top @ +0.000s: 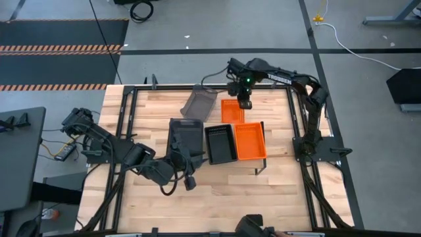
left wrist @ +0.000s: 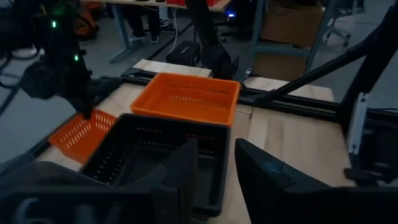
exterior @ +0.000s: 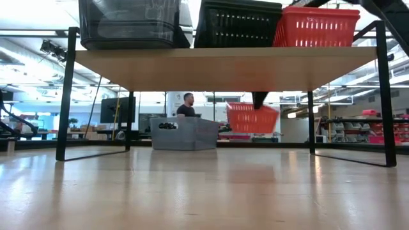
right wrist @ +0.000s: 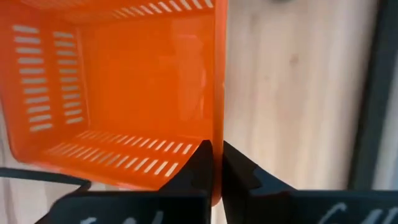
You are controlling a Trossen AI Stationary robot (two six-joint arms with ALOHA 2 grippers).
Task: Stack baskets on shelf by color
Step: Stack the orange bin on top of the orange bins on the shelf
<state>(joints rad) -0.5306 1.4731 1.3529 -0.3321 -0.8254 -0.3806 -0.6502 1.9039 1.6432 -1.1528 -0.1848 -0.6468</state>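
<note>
Here my right end effector pinches the loose orange basket's rim for carrying; my left end effector, parted, idles above the shelf.

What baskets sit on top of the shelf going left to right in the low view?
Grey basket → black basket → orange basket, all standing on the shelf.

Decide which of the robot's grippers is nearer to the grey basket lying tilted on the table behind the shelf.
The right. The right gripper grips an orange basket just beside the tilted grey basket; the left gripper sits at the shelf's front, across the stacked baskets from it.
</note>
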